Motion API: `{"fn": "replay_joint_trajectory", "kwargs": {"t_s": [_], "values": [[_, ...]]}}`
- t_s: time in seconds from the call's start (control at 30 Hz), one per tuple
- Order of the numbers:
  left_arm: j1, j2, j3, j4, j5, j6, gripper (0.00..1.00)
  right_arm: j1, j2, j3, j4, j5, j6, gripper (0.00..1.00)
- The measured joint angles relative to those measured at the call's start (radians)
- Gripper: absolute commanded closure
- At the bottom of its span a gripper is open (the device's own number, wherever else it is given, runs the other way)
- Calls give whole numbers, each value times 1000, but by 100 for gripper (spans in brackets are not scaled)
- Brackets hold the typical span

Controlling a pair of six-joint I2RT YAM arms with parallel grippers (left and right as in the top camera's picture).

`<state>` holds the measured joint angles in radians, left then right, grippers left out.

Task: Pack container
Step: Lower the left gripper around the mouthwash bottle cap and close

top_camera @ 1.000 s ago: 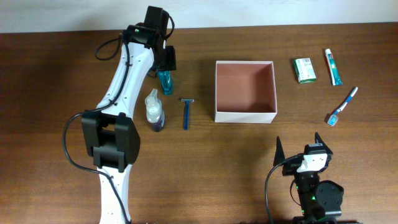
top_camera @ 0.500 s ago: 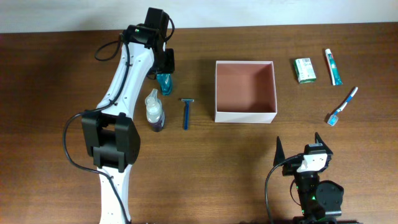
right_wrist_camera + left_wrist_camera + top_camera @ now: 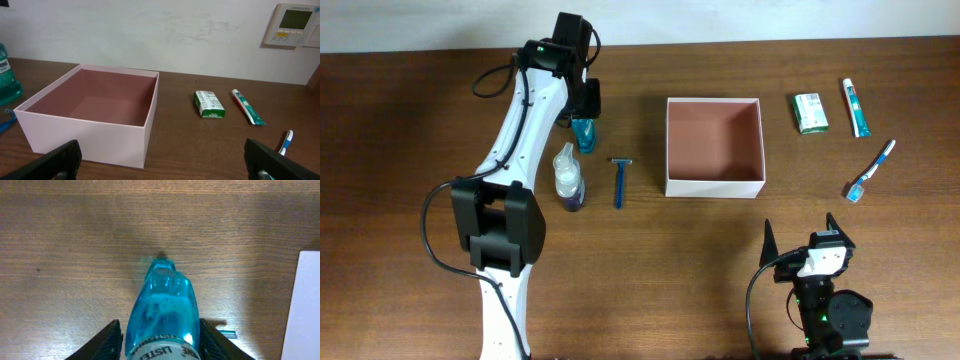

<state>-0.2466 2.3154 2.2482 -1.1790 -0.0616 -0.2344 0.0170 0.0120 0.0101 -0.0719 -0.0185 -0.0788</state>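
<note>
Count: we see two grippers, two bottles, one razor, one container, one carton, one toothpaste tube and one toothbrush, all on one table [image 3: 410, 110].
Left gripper [image 3: 585, 112]: it reaches toward the far edge, left of the middle. Its fingers [image 3: 107, 341] are part open around the blue bottle [image 3: 162, 305], not yet pinching it.
Blue bottle: it is see-through turquoise with a printed label and sits directly under the left gripper.
Clear bottle [image 3: 567, 176]: it lies just nearer than the blue one, with a pale top and a purple lower end, and nothing holds it.
Razor [image 3: 618, 182]: the handle is blue and the head points to the far edge. It lies between the clear bottle and the container, touching neither.
Container [image 3: 714, 185]: it is square and open-topped with white walls, and stands at mid-table, slightly toward the far edge. Inside we see only its pinkish-tan floor.
Right gripper [image 3: 800, 234]: it is at the near edge, on the near side of the container, with its fingers spread wide and nothing between them.
Carton [image 3: 810, 112]: it is green and white, and lies right of the container toward the far edge.
Toothpaste tube [image 3: 856, 107]: it lies just right of the carton.
Toothbrush [image 3: 871, 170]: it lies slanted, nearer than the tube and toward the right edge.
</note>
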Motion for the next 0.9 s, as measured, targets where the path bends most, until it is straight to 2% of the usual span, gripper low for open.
{"fn": "replay_joint_trajectory", "kwargs": {"t_s": [0.43, 0.9], "values": [[0, 0, 5, 69, -3, 73, 49, 0, 0, 0, 0, 0, 0, 1], [0, 0, 5, 23, -3, 100, 49, 0, 0, 0, 0, 0, 0, 1]]}}
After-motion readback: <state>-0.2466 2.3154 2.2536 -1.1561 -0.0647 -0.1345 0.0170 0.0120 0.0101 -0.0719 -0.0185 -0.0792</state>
